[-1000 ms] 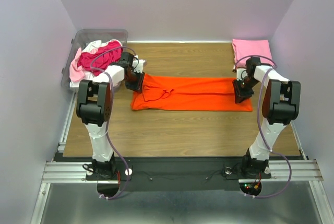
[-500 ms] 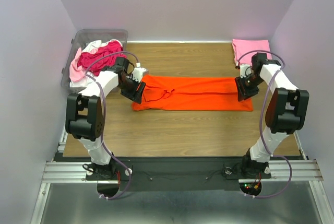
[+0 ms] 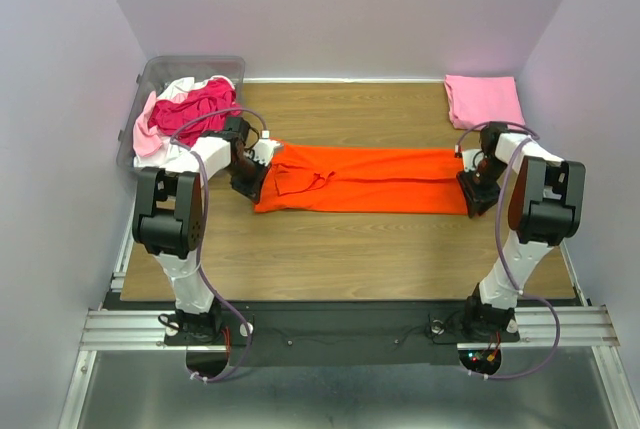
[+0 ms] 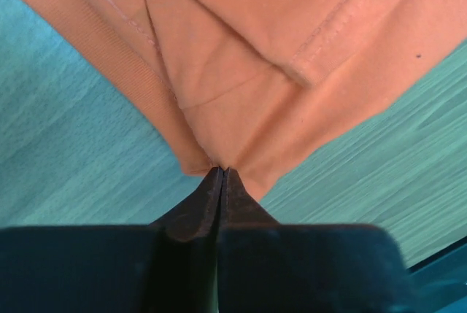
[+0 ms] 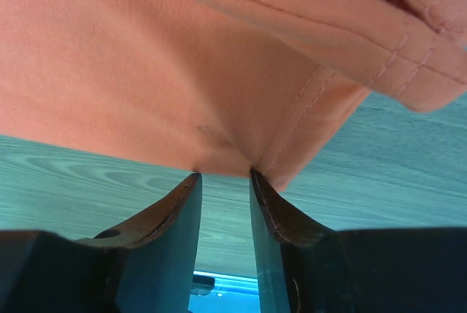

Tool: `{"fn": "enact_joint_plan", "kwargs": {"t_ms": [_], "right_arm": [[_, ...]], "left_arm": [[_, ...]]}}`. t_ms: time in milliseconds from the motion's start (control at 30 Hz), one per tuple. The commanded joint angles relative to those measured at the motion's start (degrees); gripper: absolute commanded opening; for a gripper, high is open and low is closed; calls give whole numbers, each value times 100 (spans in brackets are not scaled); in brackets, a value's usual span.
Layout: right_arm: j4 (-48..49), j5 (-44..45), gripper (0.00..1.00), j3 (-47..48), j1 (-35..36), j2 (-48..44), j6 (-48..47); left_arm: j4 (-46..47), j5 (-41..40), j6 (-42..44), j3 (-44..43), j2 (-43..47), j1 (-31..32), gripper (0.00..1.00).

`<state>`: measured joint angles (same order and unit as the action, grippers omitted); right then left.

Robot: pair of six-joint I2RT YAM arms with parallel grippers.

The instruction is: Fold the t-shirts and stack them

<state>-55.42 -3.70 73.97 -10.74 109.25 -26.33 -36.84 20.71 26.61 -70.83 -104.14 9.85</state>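
A bright orange t-shirt [image 3: 370,179], folded into a long band, lies across the middle of the table. My left gripper [image 3: 250,177] is at its left end. In the left wrist view the jaws [image 4: 221,171] are shut on the edge of the orange cloth [image 4: 241,50]. My right gripper [image 3: 476,192] is at the shirt's near right corner. In the right wrist view its jaws [image 5: 222,176] stand a little apart, with the tips at the edge of the orange cloth [image 5: 182,58] and the table showing between them. A folded light pink t-shirt [image 3: 483,99] lies at the back right.
A clear plastic bin [image 3: 165,74] stands at the back left. It holds a heap of magenta [image 3: 195,109], pale pink [image 3: 145,134] and white shirts. Walls close in the table on the left, back and right. A metal rail runs along the near edge.
My right gripper has moved nearer along the shirt's right end, clearing the pink shirt. My left gripper has shifted slightly nearer and left at the shirt's left end.
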Motion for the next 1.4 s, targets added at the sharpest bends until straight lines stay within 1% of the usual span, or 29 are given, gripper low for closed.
{"fn": "enact_joint_plan", "kwargs": {"t_ms": [0,133,267,400,433,467,500,533,567,600,633,667,767,867,967,1067,1200,1333,1367], "right_arm": [[365,537,38,-199,2,167,-110],[374,713,38,-269,2,184,-197],[392,871,37,-454,-7,9,-390],[199,548,38,-472,11,-159,-592],[-106,407,38,-263,11,-246,-654],[-275,-125,38,-113,2,-299,-750],[-468,-374,39,45,2,-360,-795],[-644,-620,39,256,2,-413,-830],[-968,-1006,40,606,2,-474,-865],[-1093,-1166,41,801,2,-484,-857],[-1303,-1316,41,968,2,-475,-883],[-1340,-1456,41,1248,2,-431,-813],[-1270,-1572,40,1557,2,-248,-708],[-937,-1450,38,1664,2,60,-585],[-515,-1248,38,1664,2,297,-549],[-75,-1053,36,1506,2,500,-549],[566,-467,33,1076,2,685,-523],[629,-289,30,672,2,694,-610],[585,-306,30,392,11,555,-741]], "left_arm": [[-165,-137,125,8,-1,-62,0],[-78,-426,152,25,16,-88,0],[212,-1050,107,8,-10,-88,0],[195,-937,72,-115,-168,-44,0],[143,-876,72,-150,-160,-27,3],[29,-676,72,-272,-125,-35,15],[28,-586,64,-343,-63,-27,15],[-85,-507,46,-422,-19,-27,26],[-130,-385,-24,-580,129,-27,29],[-200,-323,-50,-668,209,-27,33],[-218,-278,-94,-748,271,-18,34],[-218,-234,-173,-861,376,-9,34],[-69,-400,-375,-915,473,184,34],[141,-506,-516,-863,412,447,34],[300,-428,-780,-889,255,641,35],[440,-331,-999,-924,96,738,35],[713,-427,-1254,-836,-211,782,34],[783,-813,-1378,-906,-642,773,32],[801,-927,-1334,-959,-852,773,32]]}}
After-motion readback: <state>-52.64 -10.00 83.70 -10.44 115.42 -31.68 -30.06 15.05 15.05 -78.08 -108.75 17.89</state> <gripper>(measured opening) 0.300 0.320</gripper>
